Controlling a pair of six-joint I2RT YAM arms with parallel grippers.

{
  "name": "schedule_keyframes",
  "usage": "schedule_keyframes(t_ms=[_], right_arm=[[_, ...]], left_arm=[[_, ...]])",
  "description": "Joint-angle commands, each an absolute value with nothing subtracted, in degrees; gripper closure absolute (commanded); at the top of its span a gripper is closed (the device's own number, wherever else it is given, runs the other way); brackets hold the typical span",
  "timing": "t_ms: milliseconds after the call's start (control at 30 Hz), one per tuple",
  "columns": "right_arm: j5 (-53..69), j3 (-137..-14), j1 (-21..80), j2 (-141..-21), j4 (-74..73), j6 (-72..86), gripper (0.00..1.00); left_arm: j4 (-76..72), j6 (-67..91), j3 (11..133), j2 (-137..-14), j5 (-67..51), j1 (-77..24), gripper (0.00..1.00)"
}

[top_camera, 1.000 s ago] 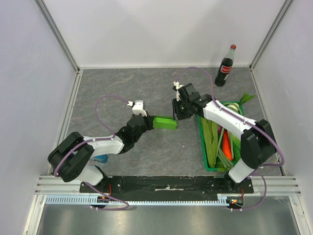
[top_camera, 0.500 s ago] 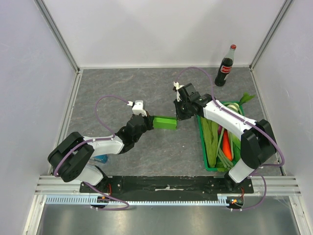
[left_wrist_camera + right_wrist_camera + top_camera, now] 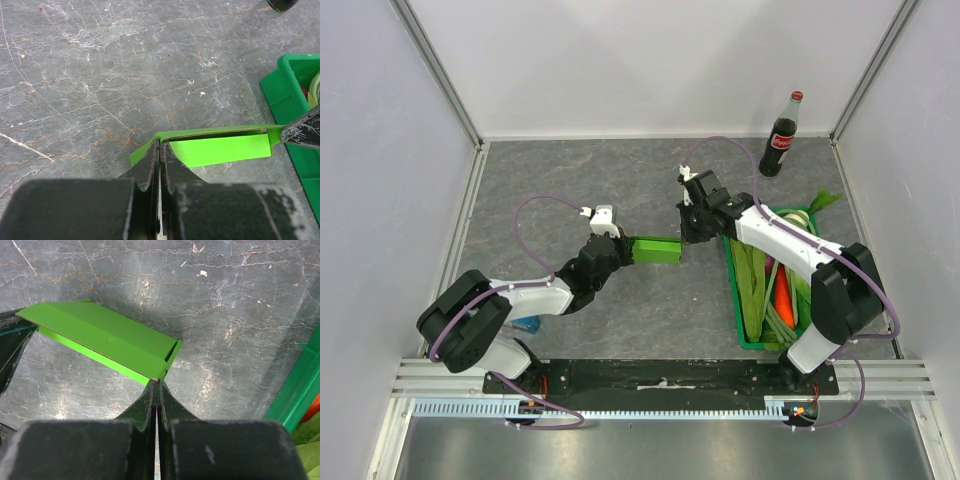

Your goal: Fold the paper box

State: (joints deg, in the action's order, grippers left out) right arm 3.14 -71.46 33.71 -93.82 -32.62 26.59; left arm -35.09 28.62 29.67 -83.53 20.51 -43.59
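The paper box [image 3: 656, 250] is a small lime-green card piece, held above the grey table between both arms. My left gripper [image 3: 623, 248] is shut on its left edge; in the left wrist view the jaws [image 3: 160, 145] pinch a wall of the paper box [image 3: 220, 150]. My right gripper [image 3: 686, 240] is shut at the box's right end; in the right wrist view its tips [image 3: 157, 382] press together at the corner of the paper box [image 3: 105, 337]. The right fingertip [image 3: 302, 134] shows at the box's far end in the left wrist view.
A dark-green crate [image 3: 740, 305] of vegetables stands right of the box, close under the right arm; its rim shows in both wrist views [image 3: 287, 95] [image 3: 295, 385]. A cola bottle [image 3: 781, 137] stands at the back right. A small blue block [image 3: 526, 323] lies by the left arm.
The right gripper has shifted slightly right and back at the box's end. The left gripper and the box hold nearly still.
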Motion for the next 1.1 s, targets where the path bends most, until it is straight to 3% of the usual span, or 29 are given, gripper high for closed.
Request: schedule_keyframes(t_ms=[0,633,1067], right_arm=[[3.34,-69.61,34.01,-92.46,-27.78,32.69,1.0],[-4.57,-58.36,35.33,-85.34,-18.9,41.74,1.0],[-11.96,-46.25,39.99,-81.13,-4.85,36.48,1.0]], left_arm=[[-27.42,27.77,29.18,-83.94,19.51,-44.47,0.98],[-27.25,29.36,29.27,-84.2,19.25,-44.74,0.98],[-30.14,29.09,27.34,-84.73,19.25,-44.82,0.98]])
